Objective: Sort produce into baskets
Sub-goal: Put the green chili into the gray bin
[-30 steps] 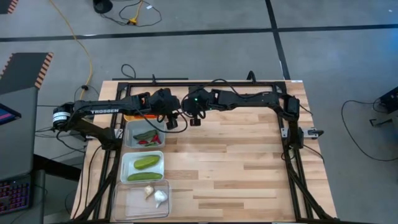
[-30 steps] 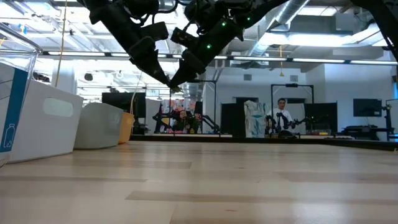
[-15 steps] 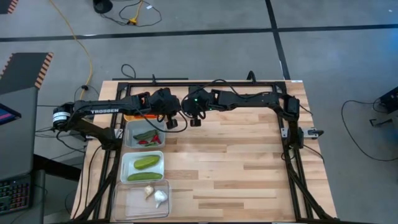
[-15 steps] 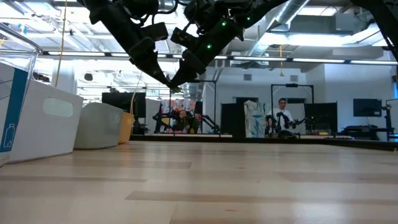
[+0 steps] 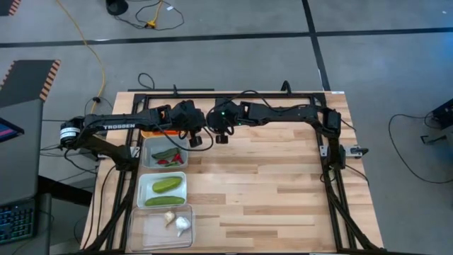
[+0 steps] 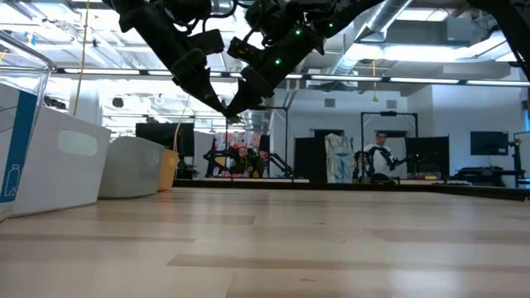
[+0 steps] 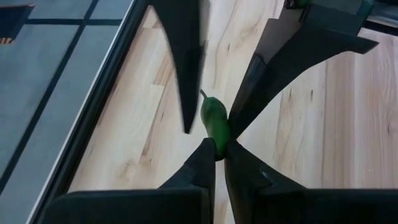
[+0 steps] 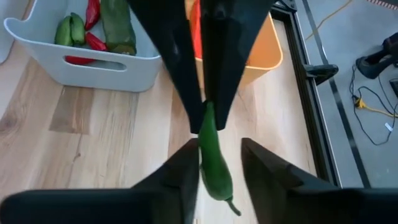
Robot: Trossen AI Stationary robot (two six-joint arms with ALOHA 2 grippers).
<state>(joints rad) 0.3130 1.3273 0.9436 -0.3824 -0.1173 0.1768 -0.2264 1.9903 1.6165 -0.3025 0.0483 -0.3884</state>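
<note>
A handover is under way above the table's far-left part, beside the grey bin [image 5: 164, 155]. The left gripper [image 7: 217, 157] is clamped on 1 end of a green chili pepper [image 7: 214, 121], while the right gripper [image 8: 214, 163] has its fingers parted around the pepper's other end. I judge the right arm must next back clear, then the left carries the pepper over the grey bin, where other chilies lie. The pepper is small, glossy, slender and curved.

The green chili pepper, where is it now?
The green chili pepper hangs pinched in the left end effector, between both arms near the table's far edge, beside the grey basket.
</note>
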